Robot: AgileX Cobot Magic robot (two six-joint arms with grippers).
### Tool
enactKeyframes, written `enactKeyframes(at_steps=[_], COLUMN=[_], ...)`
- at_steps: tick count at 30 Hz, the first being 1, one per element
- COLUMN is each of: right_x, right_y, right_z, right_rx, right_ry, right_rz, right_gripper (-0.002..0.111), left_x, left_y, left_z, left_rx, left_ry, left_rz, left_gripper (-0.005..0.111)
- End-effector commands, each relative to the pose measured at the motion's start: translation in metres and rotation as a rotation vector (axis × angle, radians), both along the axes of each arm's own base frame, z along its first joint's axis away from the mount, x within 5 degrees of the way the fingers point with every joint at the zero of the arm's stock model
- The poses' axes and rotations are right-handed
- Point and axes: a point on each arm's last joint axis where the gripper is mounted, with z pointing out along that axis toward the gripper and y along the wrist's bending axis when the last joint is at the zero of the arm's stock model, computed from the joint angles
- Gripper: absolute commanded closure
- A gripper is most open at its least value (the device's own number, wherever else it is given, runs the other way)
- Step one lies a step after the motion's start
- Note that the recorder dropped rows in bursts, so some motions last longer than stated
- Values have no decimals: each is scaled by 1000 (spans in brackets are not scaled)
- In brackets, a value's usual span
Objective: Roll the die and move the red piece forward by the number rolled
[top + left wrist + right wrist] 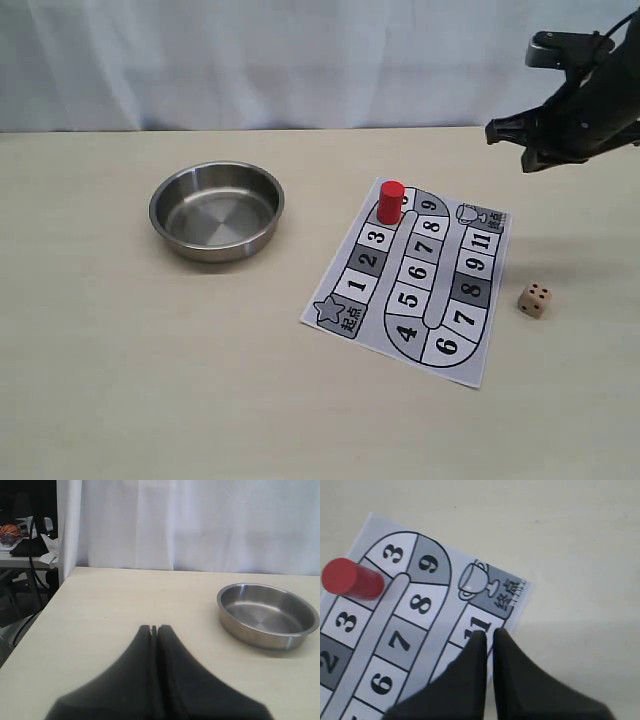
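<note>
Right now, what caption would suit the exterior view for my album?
Red piece stands on the numbered board, die beside it on the table, steel bowl apart.

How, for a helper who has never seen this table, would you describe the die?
Find the numbered game board right of the steel bowl. Just off its right edge, on bare tabletop, sits the die: a small tan cube with dark pips, unlike the red cylinder standing on the board.

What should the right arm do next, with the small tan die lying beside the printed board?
Probably just draw the right gripper back, touching nothing. The small tan wooden die seems to show four pips up, and the red cylinder piece already stands four squares past the star on the printed paper board.
</note>
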Motion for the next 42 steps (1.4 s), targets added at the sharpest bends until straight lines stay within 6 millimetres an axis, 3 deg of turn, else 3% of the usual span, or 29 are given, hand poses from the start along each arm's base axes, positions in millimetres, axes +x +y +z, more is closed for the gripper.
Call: enactKeyframes(at_steps=[1,9,14,21,26,42], right_x=[-5,-17,-48,-117,-179,-322], right_y=[-11,-11,-11,-11,-10,-9], right_z=[1,2,18,69,105,166], right_rx=[-53,-66,-85,-78,-71,-64], right_ry=[36,110,78,-64,-216,-657], right_rz=[7,14,41,33,25,9], right_gripper=[104,104,104,104,104,104], left_x=[0,0,0,0,0,0], left_y=[0,0,0,0,0,0], left_z=[1,0,0,0,1,1], left_rx=[-3,-3,-3,-3,-3,-3], left_ry=[-15,-10,-10,-10,-13,-15], left_rz=[0,0,0,0,0,0], left_gripper=[107,107,107,107,107,107])
